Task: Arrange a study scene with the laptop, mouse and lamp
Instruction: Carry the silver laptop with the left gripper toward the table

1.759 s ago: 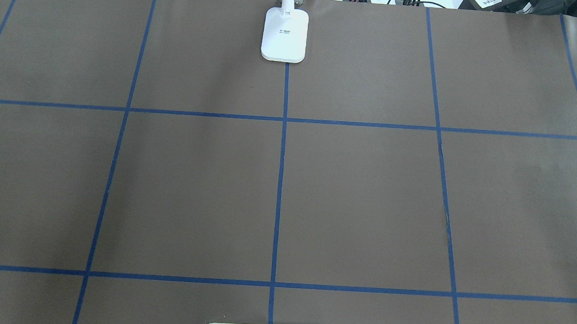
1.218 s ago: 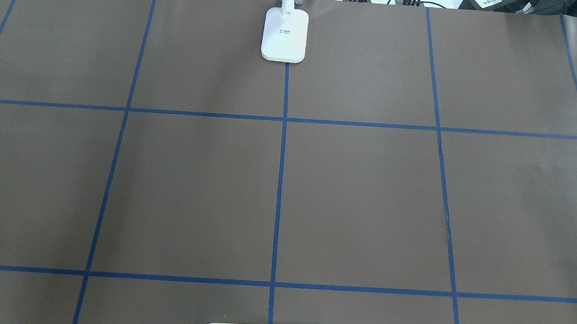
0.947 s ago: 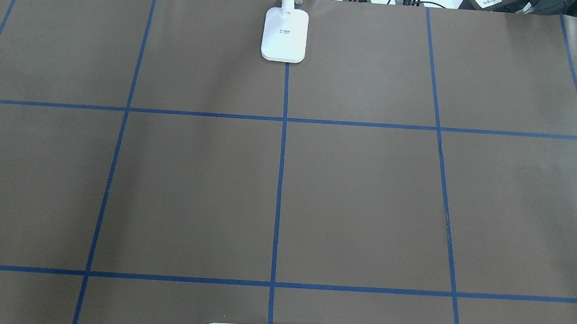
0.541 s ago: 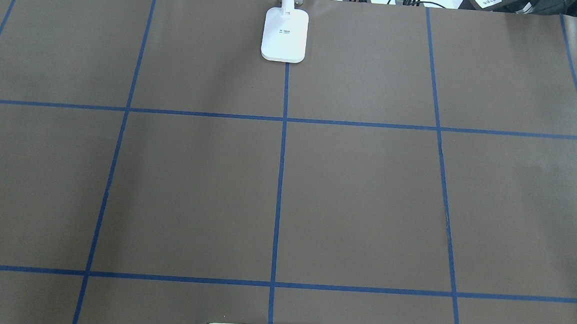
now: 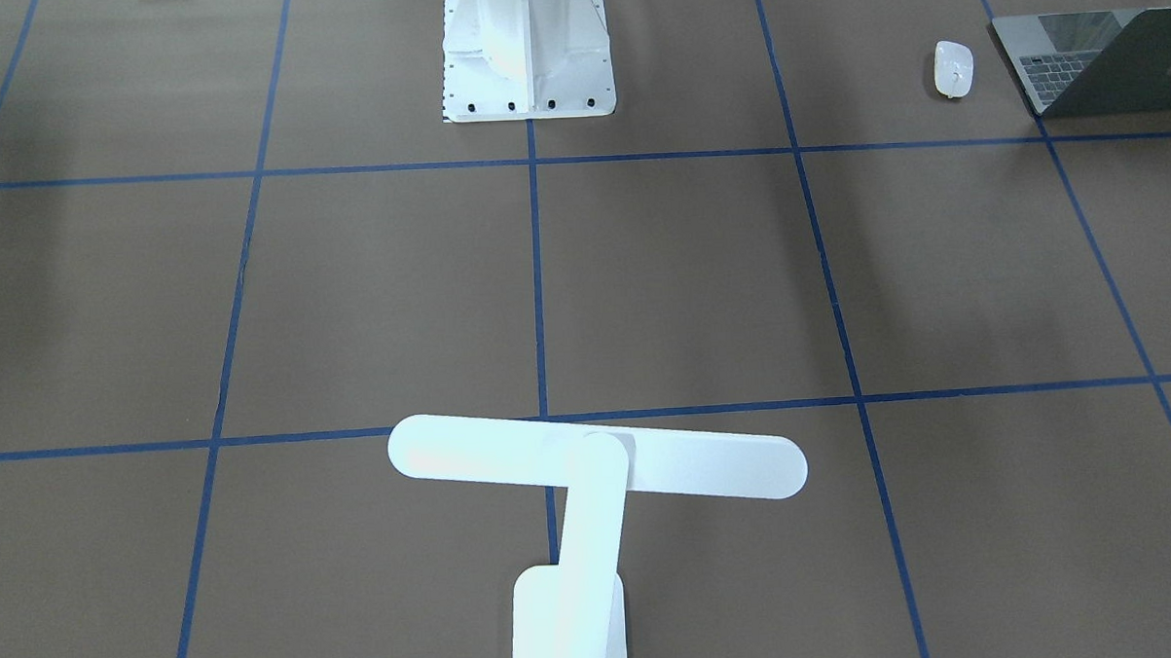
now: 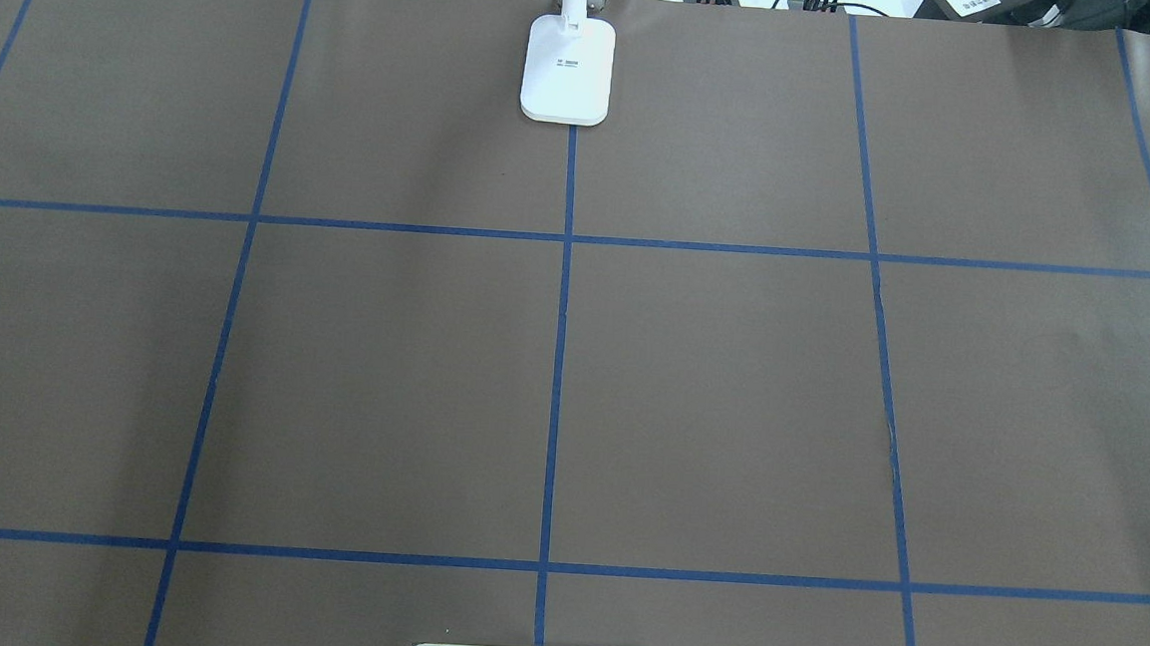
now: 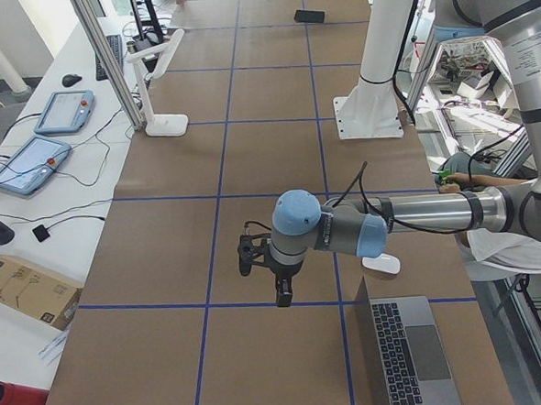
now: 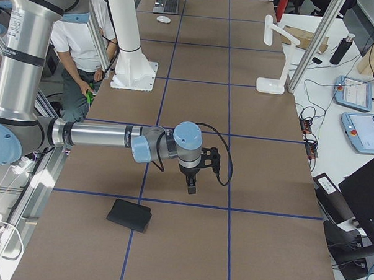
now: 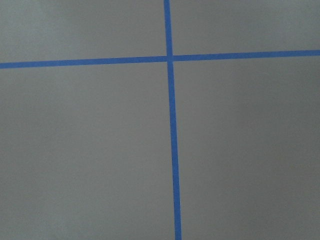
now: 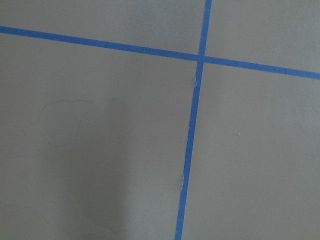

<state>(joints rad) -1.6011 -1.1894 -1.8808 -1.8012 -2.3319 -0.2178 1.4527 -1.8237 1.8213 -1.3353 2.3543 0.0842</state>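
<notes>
Going from the left end of the counter [image 7: 267,148], the closest thing was the laptop [image 7: 409,359]. It sat open with its keys up at the robot's left end. The mouse [image 7: 381,264] lay just past its corner, near it but not touching.

The left arm reached out above the mouse, and the left end effector [image 7: 283,296] hung pointing down over the brown paper, holding nothing that I could see. Its wrist camera gave me only paper and a tape crossing [image 9: 170,57], so I honestly couldn't tell if the fingers were apart or together.

Further along stood the white bolted pedestal [image 7: 372,68]. Across from it, the lamp [image 7: 167,126] stood at the edge by the tablets on the centre line, its bar head forming a T.

Beyond that, the right end effector [image 8: 191,188] also hung pointing down above the paper. Same story there, I couldn't tell its state. The black mouse pad [image 8: 129,215] lay flat at the far end, near that arm.
</notes>
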